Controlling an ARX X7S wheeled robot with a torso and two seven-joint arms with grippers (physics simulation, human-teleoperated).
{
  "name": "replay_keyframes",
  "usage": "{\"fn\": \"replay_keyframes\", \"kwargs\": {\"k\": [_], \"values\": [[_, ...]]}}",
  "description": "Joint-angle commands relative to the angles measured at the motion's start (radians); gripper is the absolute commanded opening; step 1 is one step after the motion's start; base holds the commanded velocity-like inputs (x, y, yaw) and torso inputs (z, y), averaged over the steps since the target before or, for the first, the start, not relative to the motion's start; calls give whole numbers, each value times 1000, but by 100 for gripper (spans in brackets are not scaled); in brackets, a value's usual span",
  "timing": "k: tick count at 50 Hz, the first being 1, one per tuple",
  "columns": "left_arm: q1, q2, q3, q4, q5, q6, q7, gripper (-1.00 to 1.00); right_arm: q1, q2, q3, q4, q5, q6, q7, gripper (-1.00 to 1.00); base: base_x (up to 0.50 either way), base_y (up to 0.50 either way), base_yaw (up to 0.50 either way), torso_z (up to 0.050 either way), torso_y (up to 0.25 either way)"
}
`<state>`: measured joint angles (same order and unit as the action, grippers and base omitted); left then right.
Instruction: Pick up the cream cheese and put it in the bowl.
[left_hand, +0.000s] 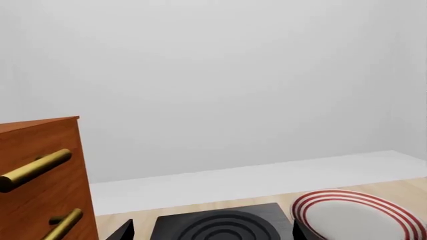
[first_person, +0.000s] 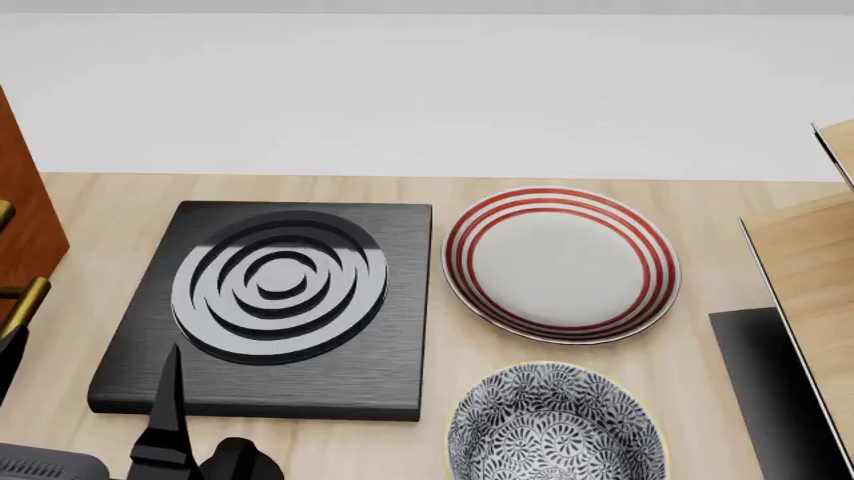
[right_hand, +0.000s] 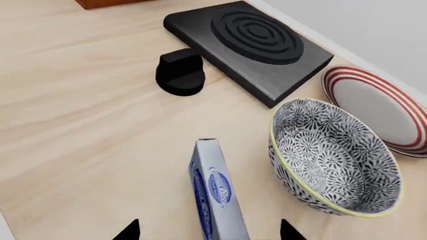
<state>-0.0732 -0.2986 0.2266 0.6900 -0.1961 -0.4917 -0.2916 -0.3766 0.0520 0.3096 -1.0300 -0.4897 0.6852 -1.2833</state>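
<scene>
Two fingertips of my right tool (right_hand: 208, 231) straddle the cream cheese (right_hand: 215, 192), grip unclear; bowl (right_hand: 333, 157) beside it; left tool (left_hand: 210, 235) spread open.

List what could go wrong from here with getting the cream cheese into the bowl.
1. The cream cheese stands on a narrow edge between the right gripper's fingertips; a nudge may topple it.
2. The bowl sits close beside it, so a wide approach might bump its rim.
3. The plate touches or nearly touches the bowl and could get shoved.
</scene>
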Motion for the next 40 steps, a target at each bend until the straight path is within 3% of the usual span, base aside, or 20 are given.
{"fn": "replay_keyframes", "kwargs": {"k": [1, 17, 40], "values": [[21, -1, 19, -35, 12, 39, 12, 100, 31, 18, 34, 6, 22, 33, 34, 100, 0, 0, 0, 0, 0], [18, -7, 24, -38, 9, 38, 8, 100, 83, 44, 12, 43, 15, 46, 63, 100, 0, 0, 0, 0, 0], [17, -16, 36, -40, 11, 49, 1, 100, 23, 78, 20, 131, 65, -31, 117, 100, 0, 0, 0, 0, 0]]}}
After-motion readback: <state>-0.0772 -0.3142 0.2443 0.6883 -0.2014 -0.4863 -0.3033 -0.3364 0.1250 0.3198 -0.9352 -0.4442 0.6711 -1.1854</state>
